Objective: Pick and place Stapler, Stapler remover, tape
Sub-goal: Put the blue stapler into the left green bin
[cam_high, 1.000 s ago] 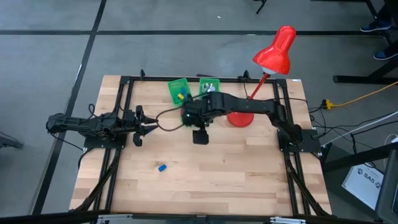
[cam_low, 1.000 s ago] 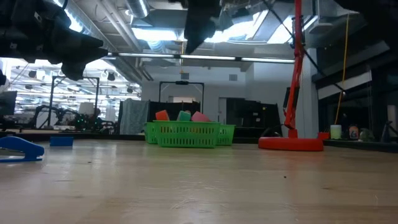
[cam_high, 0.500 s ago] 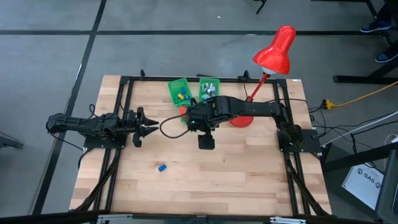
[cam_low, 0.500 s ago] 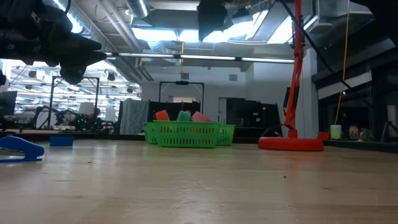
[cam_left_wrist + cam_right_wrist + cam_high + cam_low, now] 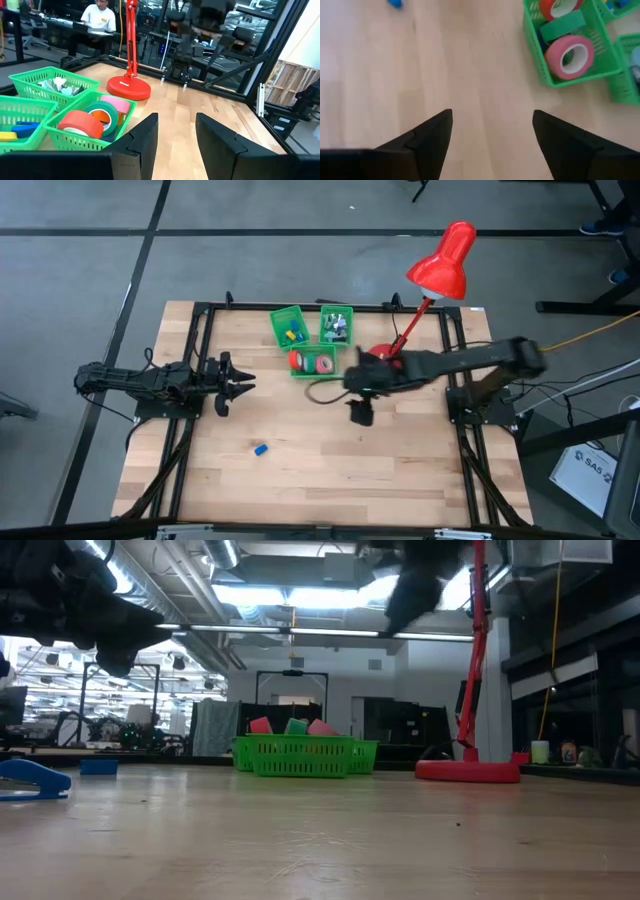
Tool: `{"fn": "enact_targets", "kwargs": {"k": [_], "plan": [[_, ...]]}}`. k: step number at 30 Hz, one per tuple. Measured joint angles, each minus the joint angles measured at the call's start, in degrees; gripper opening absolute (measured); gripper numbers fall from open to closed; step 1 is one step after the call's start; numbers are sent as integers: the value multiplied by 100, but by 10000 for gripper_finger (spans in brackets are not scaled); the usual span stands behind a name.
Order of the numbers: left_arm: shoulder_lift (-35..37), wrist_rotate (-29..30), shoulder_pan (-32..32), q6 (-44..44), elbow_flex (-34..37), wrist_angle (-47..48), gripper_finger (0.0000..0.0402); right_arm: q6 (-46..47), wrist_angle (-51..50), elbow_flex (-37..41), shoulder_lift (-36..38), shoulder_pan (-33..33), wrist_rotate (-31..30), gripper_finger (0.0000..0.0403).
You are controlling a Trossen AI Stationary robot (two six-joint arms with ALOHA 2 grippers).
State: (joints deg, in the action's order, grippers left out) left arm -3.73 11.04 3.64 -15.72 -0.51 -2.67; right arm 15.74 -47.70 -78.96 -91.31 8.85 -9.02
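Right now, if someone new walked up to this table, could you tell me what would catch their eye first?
Most likely the bright red desk lamp at the table's far right, towering over everything. Next, the cluster of green baskets at the far middle, the nearest one holding tape rolls in red, green and pink. The right gripper, open and empty, hangs just beside them, above bare wood.

A red desk lamp (image 5: 440, 270) is seen at the upper right of the high view, its round base (image 5: 128, 88) set on the wooden table (image 5: 300, 470). Three green baskets (image 5: 288, 327) are grouped at the upper middle of the table, touching one another. Beyond the table, in the upper left of the left wrist view, a seated person (image 5: 97, 17) in a white top is seen. A white box (image 5: 590, 470) is seen on the grey floor at lower right.
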Motion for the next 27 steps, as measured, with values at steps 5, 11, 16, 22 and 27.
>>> {"fn": "enact_targets", "kwargs": {"k": [5,11,16,22,27], "plan": [[0,27,0,67,0,-7,128,503,2506,2630,1674,224,-2,282],[-17,386,0,240,0,-240,128,484,5405,4863,3059,259,-8,282],[-197,214,0,381,-167,-479,127,-290,6428,5816,3871,174,-4,282],[-1107,138,0,279,-828,-270,127,-558,6423,6505,4975,-48,-10,282],[-2356,217,0,112,-1804,409,127,-1143,6429,6767,5744,-172,-11,282]]}}
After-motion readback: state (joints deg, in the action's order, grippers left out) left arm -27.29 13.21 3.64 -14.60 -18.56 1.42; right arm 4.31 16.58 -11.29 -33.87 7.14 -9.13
